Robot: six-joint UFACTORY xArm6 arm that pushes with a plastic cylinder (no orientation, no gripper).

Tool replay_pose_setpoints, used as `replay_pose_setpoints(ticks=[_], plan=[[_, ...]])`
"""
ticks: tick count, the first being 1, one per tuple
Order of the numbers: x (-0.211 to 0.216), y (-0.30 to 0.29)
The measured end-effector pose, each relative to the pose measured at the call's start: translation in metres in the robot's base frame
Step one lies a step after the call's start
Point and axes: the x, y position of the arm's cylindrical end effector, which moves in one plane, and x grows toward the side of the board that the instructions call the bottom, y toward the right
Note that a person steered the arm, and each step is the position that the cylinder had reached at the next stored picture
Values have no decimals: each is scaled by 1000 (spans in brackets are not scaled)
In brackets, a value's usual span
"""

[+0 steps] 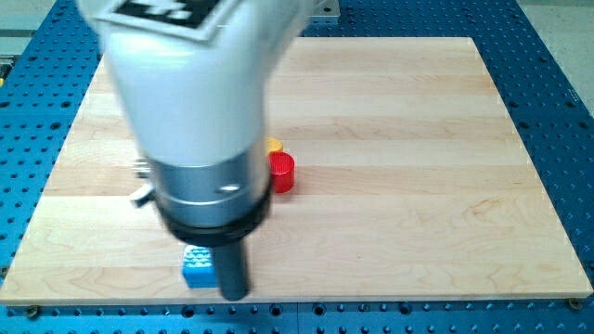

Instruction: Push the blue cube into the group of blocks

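The blue cube (198, 267) lies near the board's bottom edge, left of centre, partly under the arm. My tip (233, 295) is down on the board just right of the cube, touching or nearly touching its right side. Of the group, only the red cylinder (282, 173) and a sliver of a yellow block (275, 146) show, up and to the right of the cube. The arm's large white and grey body (200, 111) hides the other blocks of the group.
The wooden board (445, 186) lies on a blue perforated table (566, 74). The board's bottom edge (371, 299) runs right below my tip and the blue cube.
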Motion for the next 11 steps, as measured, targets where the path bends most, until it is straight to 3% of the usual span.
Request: replay_pose_setpoints(ticks=[2,3,5,6,7,9,11], plan=[[-14,-72],[-17,-144],[-57,-79],[-42,-104],[-18,-87],[-42,-45],[-77,-43]])
